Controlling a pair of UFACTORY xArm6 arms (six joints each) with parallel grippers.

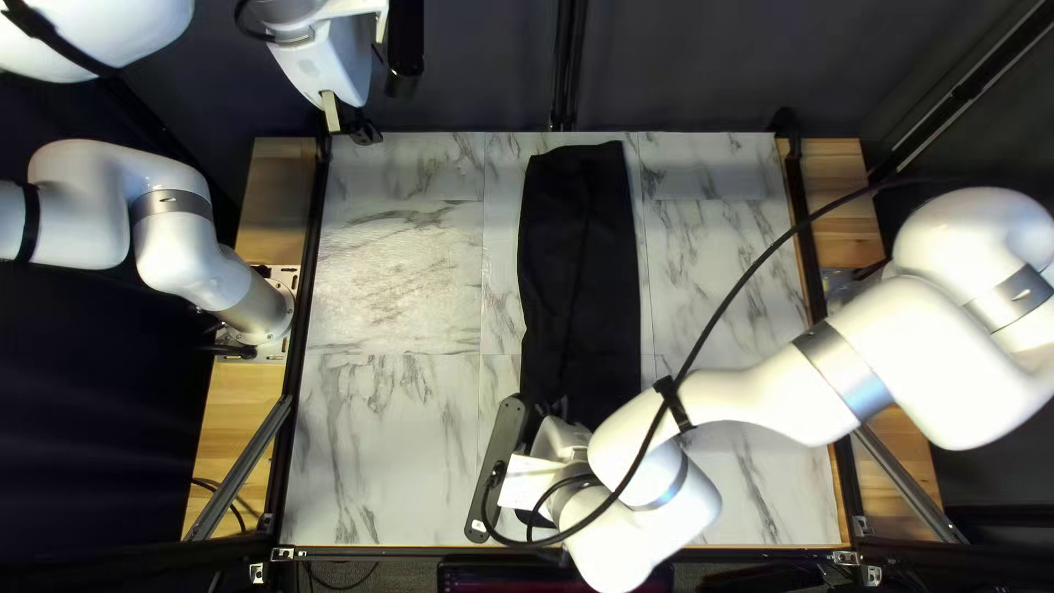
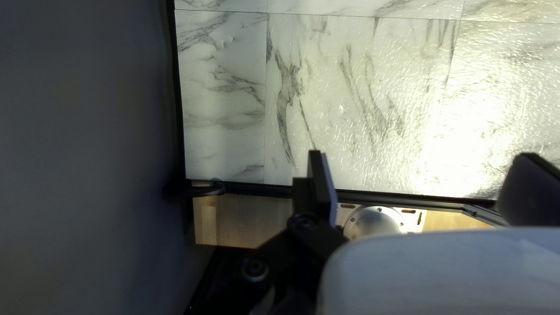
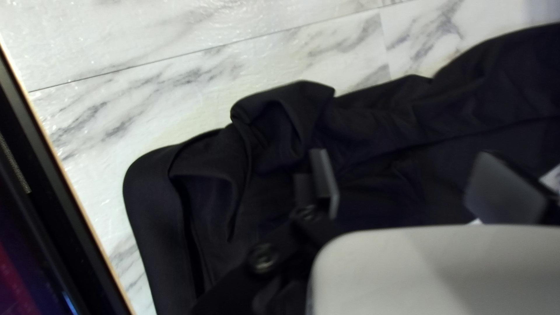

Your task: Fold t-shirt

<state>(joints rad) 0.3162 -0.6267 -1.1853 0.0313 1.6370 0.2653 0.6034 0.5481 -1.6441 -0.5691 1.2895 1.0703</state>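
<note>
Top left view, clock centred on the table, twelve at its far edge:
T-shirt: black, a long narrow strip (image 1: 582, 275) from twelve o'clock through the middle towards six, its near part covered by the right arm.
Right gripper: at six o'clock (image 1: 562, 442), over the strip's near part.
Left gripper: raised at eleven o'clock (image 1: 329, 68), past the far edge.
Cable: black (image 1: 716, 313), curving from two o'clock to six.

Left wrist view, twelve straight ahead of the gripper:
Left gripper: wide (image 2: 426, 184), nothing gripped.
Marble-patterned table: at twelve o'clock (image 2: 361, 87).
Wooden strip: at nine o'clock (image 2: 251, 216).
Dark curtain: farther out at nine (image 2: 81, 146).

Right wrist view, same clock:
Right gripper: wide (image 3: 419, 185), black cloth seen between the fingers but not pinched; contact with it, cannot tell.
T-shirt: spread from nine o'clock to three, a raised, rumpled fold (image 3: 280, 119) at ten.
White patch: small, at three o'clock (image 3: 551, 178), beside one finger.
</note>
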